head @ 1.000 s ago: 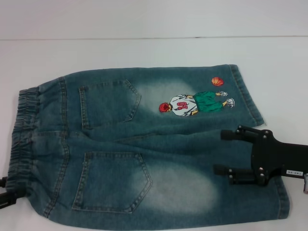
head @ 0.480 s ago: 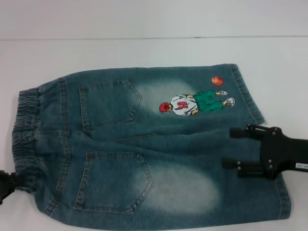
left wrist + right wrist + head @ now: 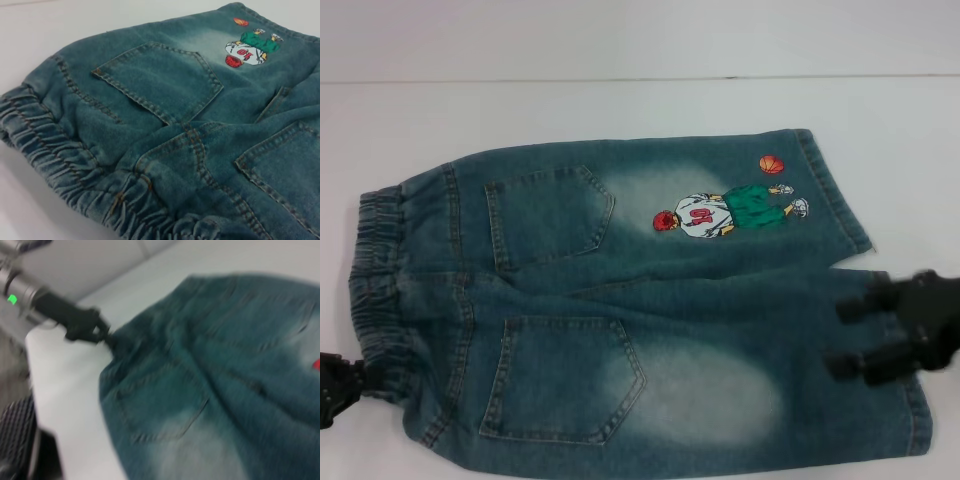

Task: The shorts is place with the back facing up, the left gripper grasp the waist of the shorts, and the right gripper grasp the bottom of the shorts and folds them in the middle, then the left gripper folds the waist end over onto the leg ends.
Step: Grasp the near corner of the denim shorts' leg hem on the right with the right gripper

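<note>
Blue denim shorts (image 3: 620, 300) lie flat, back pockets up, on the white table (image 3: 620, 110). The elastic waist (image 3: 375, 290) is on the left and the leg ends on the right. My left gripper (image 3: 350, 385) is at the waist's near corner, where the fabric is drawn to a point. In the right wrist view this left gripper (image 3: 97, 332) is pinched on that corner. My right gripper (image 3: 842, 337) hovers open over the near leg's hem, fingers pointing toward the waist. The left wrist view shows the gathered waistband (image 3: 60, 160) up close.
An embroidered basketball player (image 3: 725, 210) with an orange ball marks the far leg. White table runs beyond the shorts on the far side and to the right. The table's left edge and a dark floor show in the right wrist view.
My right gripper has slid right and slightly nearer, from over the near leg to its hem. The left gripper has come up at the waist corner and the shorts have shifted a little.
</note>
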Controlling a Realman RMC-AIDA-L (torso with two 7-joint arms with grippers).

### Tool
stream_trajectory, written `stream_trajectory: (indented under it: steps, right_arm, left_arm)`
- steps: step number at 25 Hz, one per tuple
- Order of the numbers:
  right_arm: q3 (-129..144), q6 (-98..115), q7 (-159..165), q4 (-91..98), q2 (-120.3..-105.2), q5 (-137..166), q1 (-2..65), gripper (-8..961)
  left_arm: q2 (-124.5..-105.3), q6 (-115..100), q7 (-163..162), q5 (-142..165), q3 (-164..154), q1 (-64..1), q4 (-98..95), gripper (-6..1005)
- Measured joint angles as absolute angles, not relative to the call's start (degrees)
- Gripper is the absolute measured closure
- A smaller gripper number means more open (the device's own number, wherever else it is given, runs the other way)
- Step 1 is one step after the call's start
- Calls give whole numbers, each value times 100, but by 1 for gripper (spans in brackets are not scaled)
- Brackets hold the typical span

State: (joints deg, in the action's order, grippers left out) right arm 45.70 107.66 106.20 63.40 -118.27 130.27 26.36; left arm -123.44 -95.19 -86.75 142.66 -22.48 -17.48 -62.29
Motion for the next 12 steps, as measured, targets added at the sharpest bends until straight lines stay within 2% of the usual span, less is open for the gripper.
stream_trajectory:
  steps: [6,12]
  right_arm:
    - [4570,11378,11313,6638,-11757,14669,3235,41]
    - [4888,11403,11828,6594,-11789,15839,3511,41]
  left_arm:
    - [-12342,-9429,-8639,14265,-2250,-1748,-6227,953]
    - [-12331,-9299,-8627,14278,-2250,-1732,-6207,953]
